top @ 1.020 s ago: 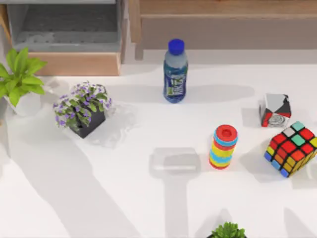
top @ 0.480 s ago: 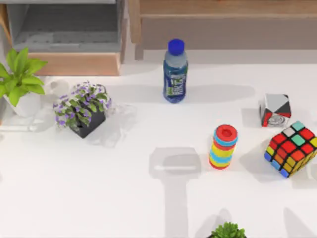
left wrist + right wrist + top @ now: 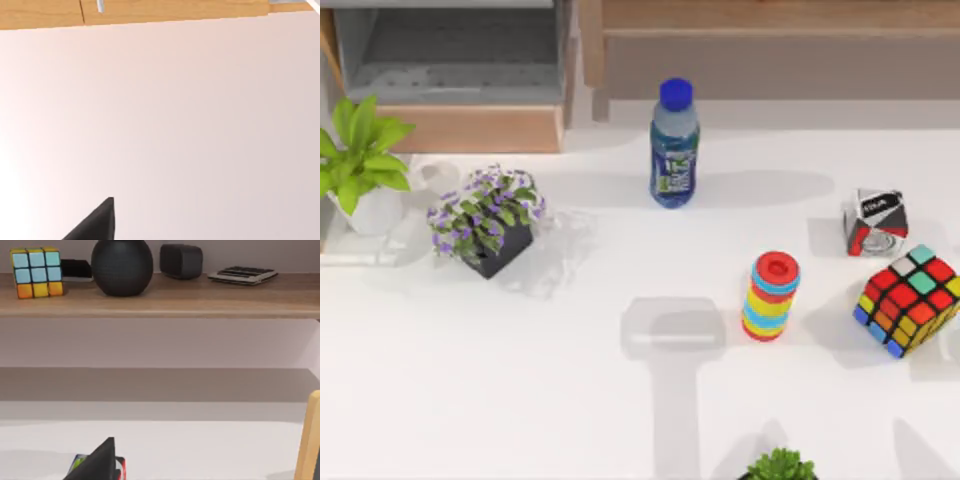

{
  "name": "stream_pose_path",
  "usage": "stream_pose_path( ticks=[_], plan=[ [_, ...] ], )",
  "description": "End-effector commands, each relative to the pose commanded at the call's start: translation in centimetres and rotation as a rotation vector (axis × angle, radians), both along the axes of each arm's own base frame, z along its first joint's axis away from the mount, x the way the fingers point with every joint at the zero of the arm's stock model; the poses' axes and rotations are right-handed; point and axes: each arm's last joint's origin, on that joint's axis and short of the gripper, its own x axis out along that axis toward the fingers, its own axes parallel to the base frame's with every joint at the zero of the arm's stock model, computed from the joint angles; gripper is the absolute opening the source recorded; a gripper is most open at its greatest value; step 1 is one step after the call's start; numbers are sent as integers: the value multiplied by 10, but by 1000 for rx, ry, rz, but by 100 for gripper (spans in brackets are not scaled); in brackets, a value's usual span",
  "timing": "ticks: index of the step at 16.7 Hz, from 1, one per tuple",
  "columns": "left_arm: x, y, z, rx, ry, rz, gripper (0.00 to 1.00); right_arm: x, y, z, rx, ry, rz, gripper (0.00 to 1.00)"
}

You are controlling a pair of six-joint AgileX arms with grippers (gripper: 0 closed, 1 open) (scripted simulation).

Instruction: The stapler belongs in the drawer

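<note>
The drawer (image 3: 470,128) stands open at the back left, with a grey inside and a light-brown front panel. Its wooden front and a metal handle (image 3: 100,5) also appear in the left wrist view, across bare white table. The stapler (image 3: 365,255) is a faint whitish bar lying flat at the table's far left, just in front of the leafy plant's white pot. A single dark fingertip (image 3: 97,222) of the left gripper shows over the table. A dark fingertip (image 3: 100,460) of the right gripper points toward a wooden shelf.
A purple-flower pot (image 3: 485,225) and a leafy plant (image 3: 360,160) stand left. A water bottle (image 3: 674,145) stands at the back middle. On the right are a ring stack (image 3: 771,296), a puzzle cube (image 3: 910,300) and a small box (image 3: 875,222). A grey shadow patch (image 3: 672,328) lies mid-table.
A broad arm shadow has slid off the table's left side, uncovering the whitish bar. The small box at the right now shows a different face. The other objects have stayed in place.
</note>
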Motion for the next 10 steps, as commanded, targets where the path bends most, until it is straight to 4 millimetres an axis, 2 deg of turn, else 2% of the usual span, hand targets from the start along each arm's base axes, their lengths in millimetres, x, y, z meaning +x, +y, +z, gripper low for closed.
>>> stream_pose_path(
  ticks=[3, 5, 7, 10],
  plan=[
    [-4, -37, -28, -16, 13, -121, 100, 0, 0, 0, 0, 0, 0, 100],
    [-5, -56, -40, -44, 25, -189, 100, 0, 0, 0, 0, 0, 0, 100],
    [-5, -65, -46, -60, 32, -223, 100, 0, 0, 0, 0, 0, 0, 100],
    [-5, -65, -46, -60, 32, -223, 100, 0, 0, 0, 0, 0, 0, 100]
  ],
)
